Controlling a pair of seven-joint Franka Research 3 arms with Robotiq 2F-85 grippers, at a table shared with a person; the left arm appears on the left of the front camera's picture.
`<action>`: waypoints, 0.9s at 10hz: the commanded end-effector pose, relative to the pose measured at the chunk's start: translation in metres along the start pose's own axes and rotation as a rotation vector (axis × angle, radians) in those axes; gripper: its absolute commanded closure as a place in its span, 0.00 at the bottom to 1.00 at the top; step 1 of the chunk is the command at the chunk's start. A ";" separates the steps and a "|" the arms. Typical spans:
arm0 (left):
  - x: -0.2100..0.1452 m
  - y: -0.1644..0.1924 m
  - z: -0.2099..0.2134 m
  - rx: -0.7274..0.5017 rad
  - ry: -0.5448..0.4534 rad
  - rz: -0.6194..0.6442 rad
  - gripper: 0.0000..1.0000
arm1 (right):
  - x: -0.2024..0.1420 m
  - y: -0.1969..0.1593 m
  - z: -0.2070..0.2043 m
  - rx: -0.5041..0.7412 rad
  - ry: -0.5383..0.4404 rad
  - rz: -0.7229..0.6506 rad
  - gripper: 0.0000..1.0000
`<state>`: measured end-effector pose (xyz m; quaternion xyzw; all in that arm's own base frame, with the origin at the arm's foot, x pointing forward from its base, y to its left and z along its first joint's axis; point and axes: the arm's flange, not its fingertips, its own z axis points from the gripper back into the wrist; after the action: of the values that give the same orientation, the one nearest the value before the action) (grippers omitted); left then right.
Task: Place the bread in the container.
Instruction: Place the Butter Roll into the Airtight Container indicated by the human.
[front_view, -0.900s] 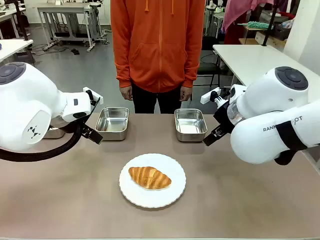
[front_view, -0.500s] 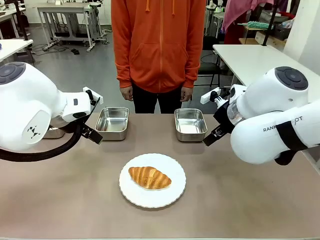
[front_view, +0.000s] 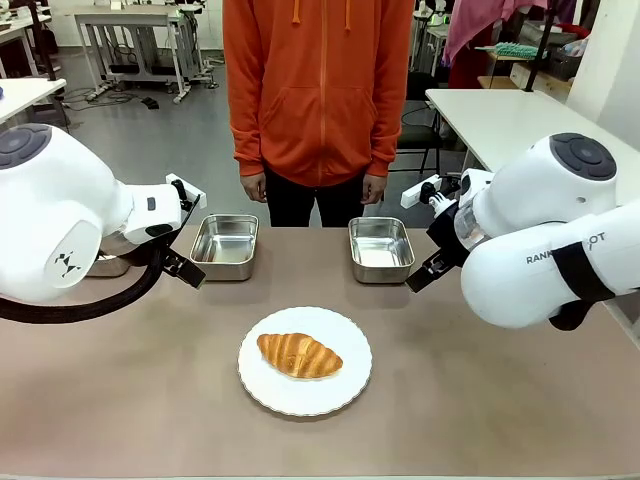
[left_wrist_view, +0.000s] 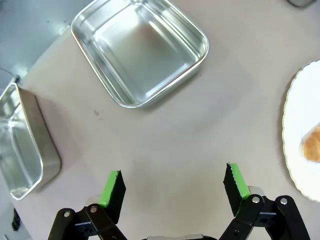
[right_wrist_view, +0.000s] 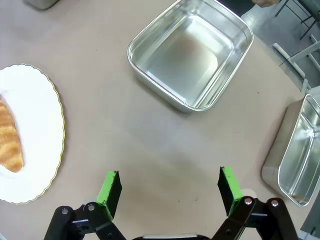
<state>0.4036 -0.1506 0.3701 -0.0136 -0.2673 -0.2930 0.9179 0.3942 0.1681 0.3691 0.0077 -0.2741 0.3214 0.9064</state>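
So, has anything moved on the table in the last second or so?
Nothing visibly changed. The croissant still lies on the white plate, the left pan and right pan sit empty, and the left gripper and right gripper stay open above the table, holding nothing.

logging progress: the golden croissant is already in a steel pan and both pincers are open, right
No. The golden-brown ridged croissant lies on the round white scalloped plate, as the front view shows; the shiny rectangular steel pans are empty. The left pincer and right pincer are indeed open.
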 end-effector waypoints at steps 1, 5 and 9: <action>0.013 0.017 0.018 0.004 -0.052 -0.046 0.00 | 0.021 -0.015 0.019 0.066 -0.035 0.023 0.00; 0.059 0.137 0.081 -0.189 -0.011 -0.152 0.00 | 0.063 -0.129 0.100 0.100 -0.105 -0.050 0.00; 0.001 0.264 0.096 -0.427 -0.170 -0.260 0.00 | 0.007 -0.246 0.134 0.292 -0.156 0.001 0.00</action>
<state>0.4835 0.0598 0.5021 -0.1637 -0.2841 -0.4432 0.8343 0.4611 -0.0299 0.5346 0.1267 -0.3093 0.3420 0.8782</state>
